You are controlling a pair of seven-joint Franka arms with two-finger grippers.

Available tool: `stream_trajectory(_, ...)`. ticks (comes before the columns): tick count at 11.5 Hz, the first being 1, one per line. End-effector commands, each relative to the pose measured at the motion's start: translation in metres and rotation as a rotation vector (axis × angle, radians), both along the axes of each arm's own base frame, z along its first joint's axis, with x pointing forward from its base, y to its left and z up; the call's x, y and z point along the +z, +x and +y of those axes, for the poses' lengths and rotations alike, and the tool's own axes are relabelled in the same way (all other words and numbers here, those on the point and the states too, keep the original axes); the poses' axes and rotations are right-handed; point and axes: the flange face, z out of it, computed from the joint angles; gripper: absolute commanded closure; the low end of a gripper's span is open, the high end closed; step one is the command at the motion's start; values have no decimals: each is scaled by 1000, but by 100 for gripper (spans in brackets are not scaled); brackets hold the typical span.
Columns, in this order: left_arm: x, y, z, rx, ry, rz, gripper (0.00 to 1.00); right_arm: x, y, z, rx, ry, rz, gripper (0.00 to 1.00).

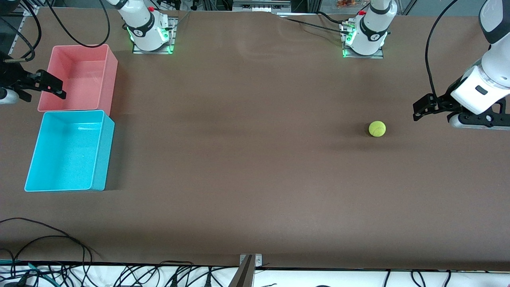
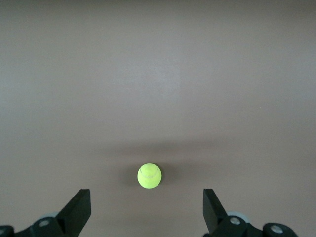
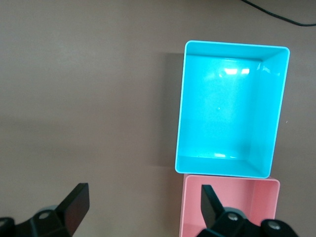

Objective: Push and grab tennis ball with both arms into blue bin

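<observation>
Nothing is done yet: the tennis ball lies on the desk toward the left arm's end, well apart from the empty blue bin. The left hand hangs spread wide near the ball; the right hand, also wide, waits over the pink bin.

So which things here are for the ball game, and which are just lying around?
For the job:
- tennis ball, on the table toward the left arm's end
- blue bin, toward the right arm's end
- left claw, open, beside the ball
- right claw, open, over the pink bin

Just lying about:
- pink bin, touching the blue one
- black cables at the table edge
</observation>
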Motion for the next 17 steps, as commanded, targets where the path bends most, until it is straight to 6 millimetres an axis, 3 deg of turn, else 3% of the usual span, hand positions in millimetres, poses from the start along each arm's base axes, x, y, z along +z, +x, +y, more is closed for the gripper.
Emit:
stream_trajectory(1, 5, 0, 0, -20, -27, 3, 0, 7, 0, -1, -8, -9, 11, 0)
stream_trajectory(17, 11, -6, 2, -17, -28, 19, 0, 9, 1, -2, -10, -7, 3, 0)
